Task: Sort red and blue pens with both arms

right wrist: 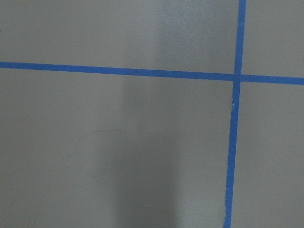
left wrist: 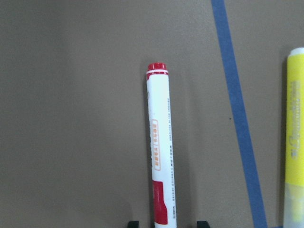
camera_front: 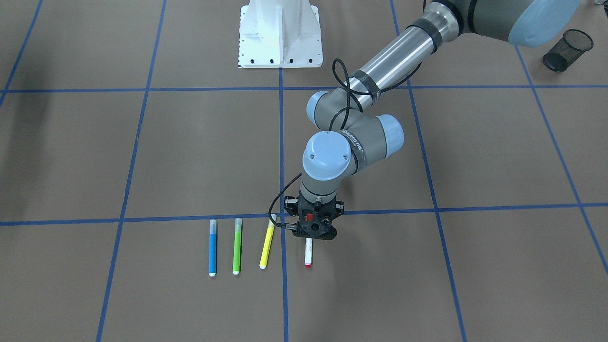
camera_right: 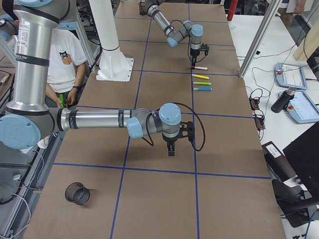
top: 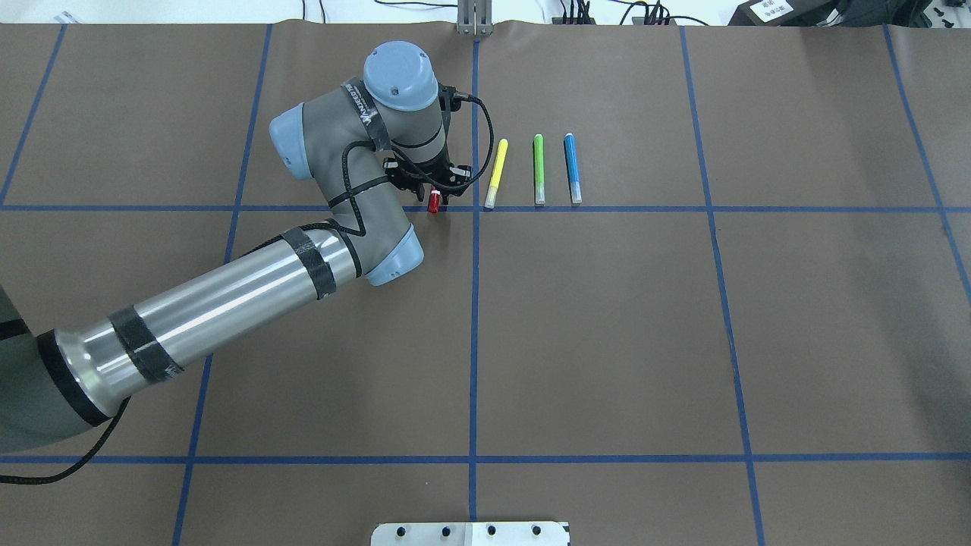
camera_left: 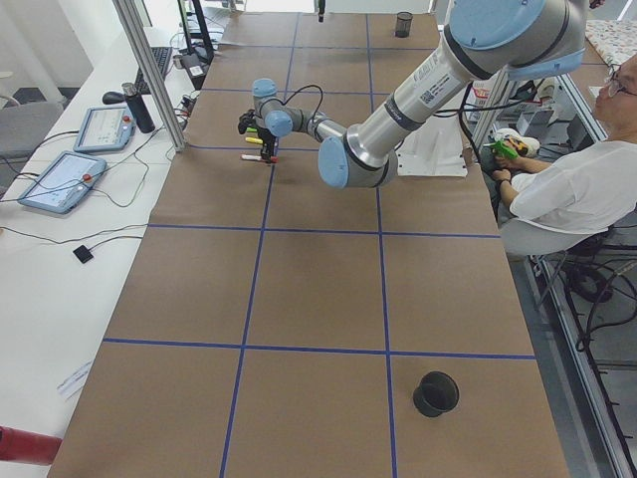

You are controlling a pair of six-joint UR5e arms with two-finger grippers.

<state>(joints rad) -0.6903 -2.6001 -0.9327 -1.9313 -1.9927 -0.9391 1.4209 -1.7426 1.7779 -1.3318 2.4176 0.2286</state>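
The red pen is laid flat on the table, just beside the yellow marker. It is straddled by the left gripper, w/ fingers spread, not clamped. The blue pen is laid at the row's other end, next to the green marker. The right gripper is held well apart from the pens; its state cannot be told.

You have, besides the job's own items:
- Yellow marker and green marker: frosted caps, lying side by side without touching.
- Brown table cover: gridded with blue tape.
- White bolted pedestal: at the robot's edge.
- Black mesh cup: well apart from the markers.
- Teach pendant: on the white side bench.
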